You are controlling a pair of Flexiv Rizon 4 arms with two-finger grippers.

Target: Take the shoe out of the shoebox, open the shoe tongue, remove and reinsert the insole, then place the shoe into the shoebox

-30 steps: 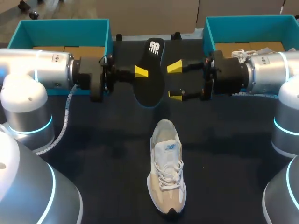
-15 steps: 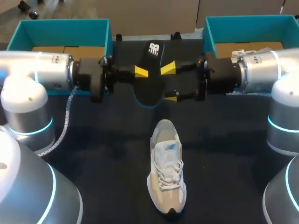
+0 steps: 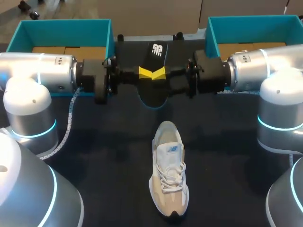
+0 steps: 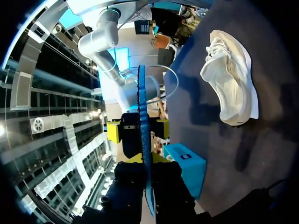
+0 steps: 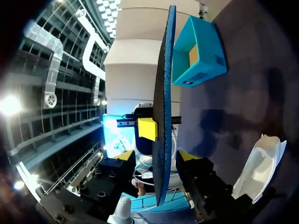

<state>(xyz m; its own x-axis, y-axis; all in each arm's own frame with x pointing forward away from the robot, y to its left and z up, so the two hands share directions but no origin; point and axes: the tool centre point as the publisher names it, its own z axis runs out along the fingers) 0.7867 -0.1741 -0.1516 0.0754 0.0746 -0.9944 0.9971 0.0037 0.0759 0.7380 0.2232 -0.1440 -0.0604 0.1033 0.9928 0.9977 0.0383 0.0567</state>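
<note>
Dark tabletop [image 3: 236, 156], with one teal shoebox [image 3: 61, 26] at the far left corner and a second teal shoebox [image 3: 246, 23] at the far right corner.

Left claw [image 3: 146, 72]: reached in from the left to the far middle, fingers pressed together on the black insole [image 3: 151, 92], one finger on each face. Left wrist view showed the insole edge-on, running straight out between the fingers and held clear of the tabletop.

Right claw [image 3: 160, 72]: reached in from the right and met the left claw tip to tip over the insole. Fingers were spread, one on either side of the insole. Right wrist view showed a gap between each yellow tip and the insole's faces, so it straddled the insole without pinching it.

Shoe [image 3: 169, 175]: pale beige and white, laced, lying on its sole on the tabletop at the middle, toe toward the near edge. It lay well apart from both claws and outside both shoeboxes.
</note>
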